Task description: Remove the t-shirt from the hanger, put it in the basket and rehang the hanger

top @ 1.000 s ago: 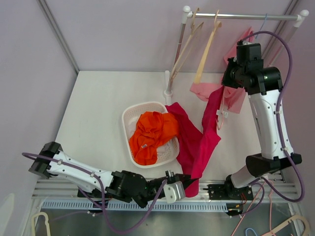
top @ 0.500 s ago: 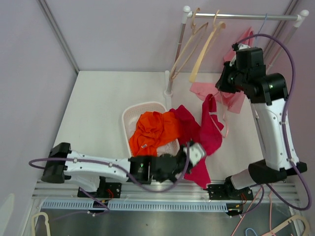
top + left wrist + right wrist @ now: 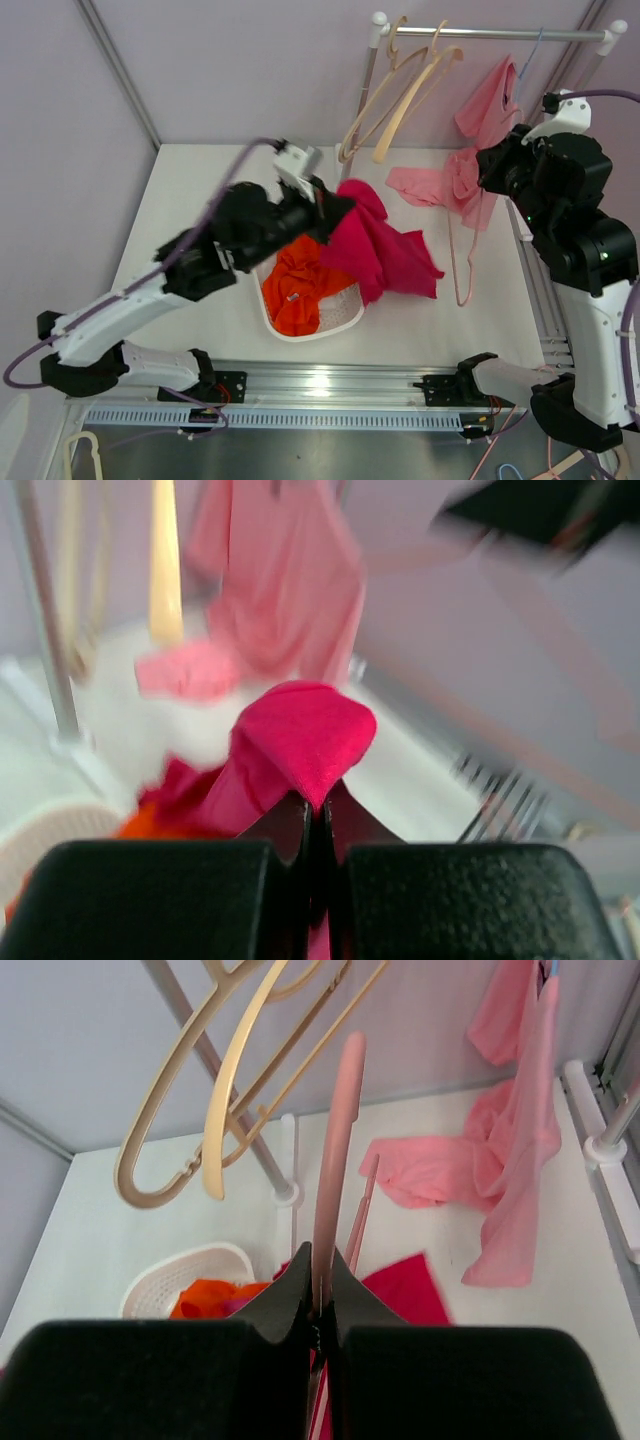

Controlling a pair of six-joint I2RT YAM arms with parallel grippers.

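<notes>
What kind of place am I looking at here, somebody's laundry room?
Probably a robot test bench staged as a laundry corner: a clothes rail with bare hangers, a white basket holding an orange garment, and two table-mounted arms, the left hand pinching a magenta t-shirt, the right hand a pink hanger.

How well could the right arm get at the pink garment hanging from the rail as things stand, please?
Probably not yet: the right gripper is shut on the pink hanger, so it cannot grasp anything else, though the pink garment hangs nearby with nothing between.
</notes>
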